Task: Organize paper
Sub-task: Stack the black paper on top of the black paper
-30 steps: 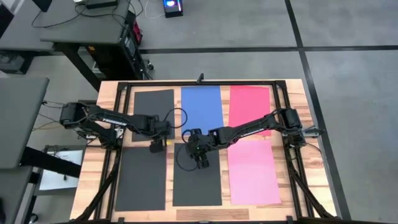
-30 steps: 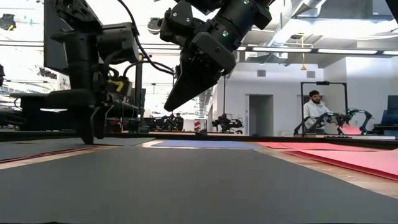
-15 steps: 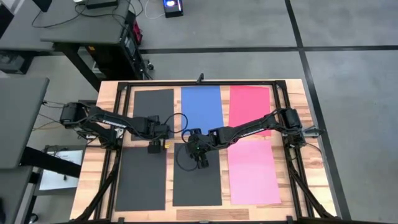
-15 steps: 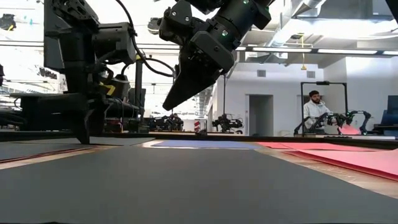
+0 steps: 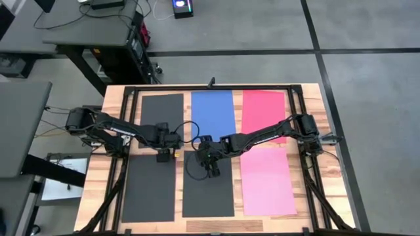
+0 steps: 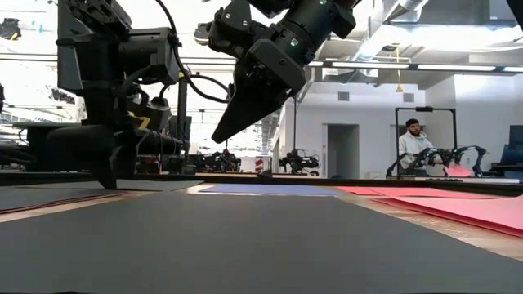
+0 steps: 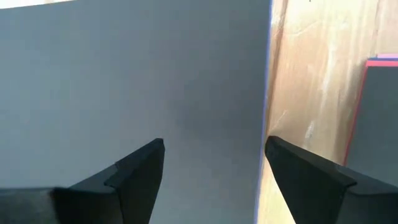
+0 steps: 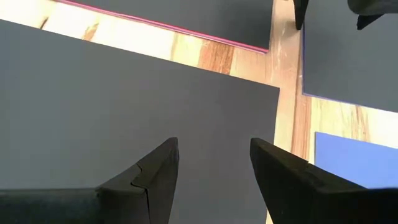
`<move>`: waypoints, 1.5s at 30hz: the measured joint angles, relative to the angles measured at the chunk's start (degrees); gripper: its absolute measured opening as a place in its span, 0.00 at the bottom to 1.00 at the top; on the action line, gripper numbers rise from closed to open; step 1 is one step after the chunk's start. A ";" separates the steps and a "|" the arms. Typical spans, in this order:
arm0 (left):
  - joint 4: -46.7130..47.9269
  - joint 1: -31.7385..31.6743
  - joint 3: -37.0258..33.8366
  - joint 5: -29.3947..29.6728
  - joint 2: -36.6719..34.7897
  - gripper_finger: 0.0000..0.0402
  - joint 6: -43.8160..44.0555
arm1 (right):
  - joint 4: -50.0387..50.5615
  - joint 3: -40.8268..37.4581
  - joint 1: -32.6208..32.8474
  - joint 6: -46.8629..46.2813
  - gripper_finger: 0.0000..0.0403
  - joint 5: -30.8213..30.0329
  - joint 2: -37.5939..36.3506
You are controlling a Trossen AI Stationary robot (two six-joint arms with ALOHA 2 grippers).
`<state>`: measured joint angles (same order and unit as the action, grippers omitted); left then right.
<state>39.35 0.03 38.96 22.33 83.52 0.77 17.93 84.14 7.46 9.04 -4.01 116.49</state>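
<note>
The left gripper [image 5: 161, 156] has its fingers [image 7: 130, 171] spread wide with nothing between them, hanging low over the near edge of the far-left black sheet [image 5: 163, 111], by the strip of bare table [image 5: 308, 223] that parts it from the near-left black sheet [image 5: 149, 193]. The right gripper [image 5: 210, 168] has its fingers [image 8: 155, 171] partly apart and empty too, poised above the far end of the middle black sheet [image 5: 209, 193].

The paper looks mostly sorted. Six sheets lie flat in two rows of three: black, blue [image 5: 212, 111] and red [image 5: 264, 110] across the far row; black, black and pink [image 5: 268, 181] across the near row. None overlaps another, and the columns line up fairly well. From the wrist views, thin coloured edges peek out from under some black sheets, so there may be stacked sheets underneath, though I can't be sure. What's left, if anything, seems to be small squaring-up near the middle.

Against a second ago, the left gripper has slid a little leftward and slightly farther along that gap. The right gripper has barely shifted, and the sheets lie where they were.
</note>
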 joint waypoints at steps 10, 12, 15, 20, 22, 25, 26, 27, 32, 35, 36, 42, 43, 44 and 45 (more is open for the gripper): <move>1.57 -0.15 0.23 5.71 -4.73 0.67 0.32 | -0.04 0.00 -0.07 -0.02 0.46 0.01 0.00; 1.71 -0.15 0.22 5.78 -4.73 0.67 0.83 | -0.04 0.00 -0.07 -0.02 0.46 0.02 -0.01; 1.62 -0.13 0.24 2.29 -4.76 0.67 1.20 | -0.04 0.00 -0.07 -0.02 0.46 0.02 -0.02; 0.91 -0.23 -1.79 1.22 -4.58 0.67 1.62 | -0.04 0.00 -0.07 -0.02 0.46 0.02 -0.02; -0.82 -0.99 -3.14 1.04 -4.58 0.67 1.12 | -0.04 0.00 -0.07 -0.02 0.46 0.02 -0.02; -2.05 -2.34 -4.32 0.42 -4.82 0.67 1.06 | -0.04 0.00 -0.07 -0.02 0.46 0.02 -0.02; -2.41 -2.69 -4.38 0.28 -4.82 0.67 0.99 | -0.04 0.00 -0.07 -0.02 0.46 0.02 -0.02; -2.57 -2.94 -4.38 0.23 -4.82 0.67 0.71 | -0.04 0.00 -0.07 -0.02 0.46 0.02 -0.02; -3.42 -3.94 -4.44 2.05 -4.78 0.67 -0.57 | -0.04 0.00 -0.07 -0.02 0.46 0.02 -0.02; -3.78 -4.71 -4.55 5.34 -4.64 0.67 -0.51 | -0.07 0.00 -0.04 -0.02 0.46 0.02 -0.02; -3.71 -4.77 -4.62 6.38 -4.61 0.67 -0.42 | -0.06 0.00 -0.07 -0.02 0.46 0.03 -0.02; -3.69 -5.38 -4.64 8.77 -4.56 0.67 -0.34 | -0.13 0.00 -0.07 -0.03 0.46 0.04 -0.02; -3.69 -5.37 -4.64 9.15 -4.56 0.67 -0.48 | -0.13 0.00 -0.07 -0.03 0.46 0.04 -0.02; -3.61 -5.38 -4.57 9.45 -4.56 0.67 -0.52 | -0.13 0.00 -0.07 -0.03 0.46 0.04 -0.02; -3.55 -5.39 -4.43 9.74 -4.56 0.67 -0.52 | -0.15 0.00 -0.04 -0.04 0.46 0.04 -0.02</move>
<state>35.80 -5.36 34.53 32.07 78.96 0.25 17.78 84.14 7.42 8.99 -3.97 116.46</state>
